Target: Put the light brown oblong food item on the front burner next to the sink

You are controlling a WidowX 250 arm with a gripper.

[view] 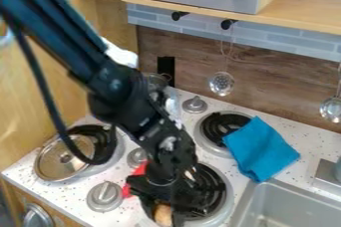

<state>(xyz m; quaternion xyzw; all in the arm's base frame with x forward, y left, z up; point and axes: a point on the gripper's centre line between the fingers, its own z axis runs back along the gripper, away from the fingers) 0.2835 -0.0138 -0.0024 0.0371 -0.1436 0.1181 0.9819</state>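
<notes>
The camera view shows the black gripper [163, 212] low over the near edge of the stove top [77, 211], over the near right burner [223, 191], with the arm [120, 84] slanting down from the upper left. A small, rounded tan thing [162, 214] is right at the gripper's tip; whether the gripper is closed on it or only beside it, I cannot tell. Just left of the gripper lies something red [128, 187], partly hidden by it. Farther left, a gray knob [104, 196] stands near the front, and a second knob [136, 157] sits behind it. At the far left, a round lid with a metal rim [50, 167] rests tilted, overlapping the left burner [116, 152]. A third knob [194, 105] stands at the back, left of the far right burner [222, 125]. A folded blue cloth [261, 151] lies partly over that burner's right side and reaches toward the sink [266, 203] at the near right. Behind the counter, two slotted metal spoons [221, 83] hang against the wood panel [266, 74], below a shelf [299, 11] that bears a gray microwave [233, 3].
</notes>
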